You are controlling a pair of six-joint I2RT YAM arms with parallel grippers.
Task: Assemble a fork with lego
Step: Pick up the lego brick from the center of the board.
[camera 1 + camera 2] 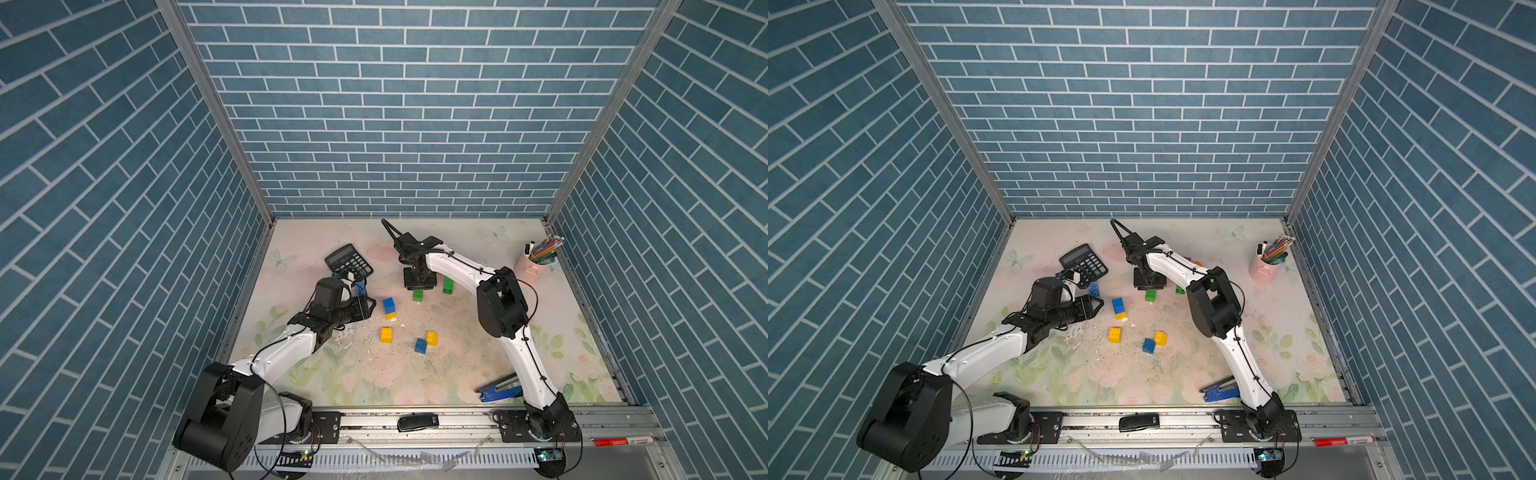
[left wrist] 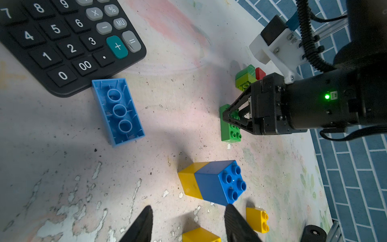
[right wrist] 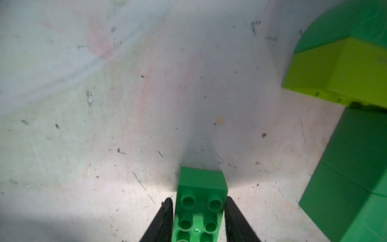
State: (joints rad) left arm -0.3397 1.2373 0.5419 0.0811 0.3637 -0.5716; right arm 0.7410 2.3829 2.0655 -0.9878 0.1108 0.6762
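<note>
Right wrist view: shows the right end effector (image 3: 198, 199) closing on the green oblong brick (image 3: 201, 184), one finger along each long side; nothing lifted yet, brick flat on the bench (image 3: 104, 125).
Brick bearing: studs up; long axis level with the bench and in line with the fingers; free short end points away from the wrist.
Brick place: mid-bench, well apart from the calculator (image 2: 62, 42); just beside the green and lime stack (image 3: 335, 69), not touching it as far as can be told.
Left end effector (image 2: 188, 207): open and empty; hovers over the bench near the blue-on-yellow pair (image 2: 217, 182), itself standing upright with studs pointing up.
Loose piece: blue oblong brick (image 2: 118, 111), hollow side up, one end at the calculator's edge.
Step in hand: probably the pick-up of one piece for the fork; grip closing, lift pending; build judged early, most bricks loose.
Next move: calls for a straight lift clear of the bench; then a carry to the stack, underside squared over the mate's studs, long axis matched to it; then a firm press, likely with the left end effector bracing the stack.
</note>
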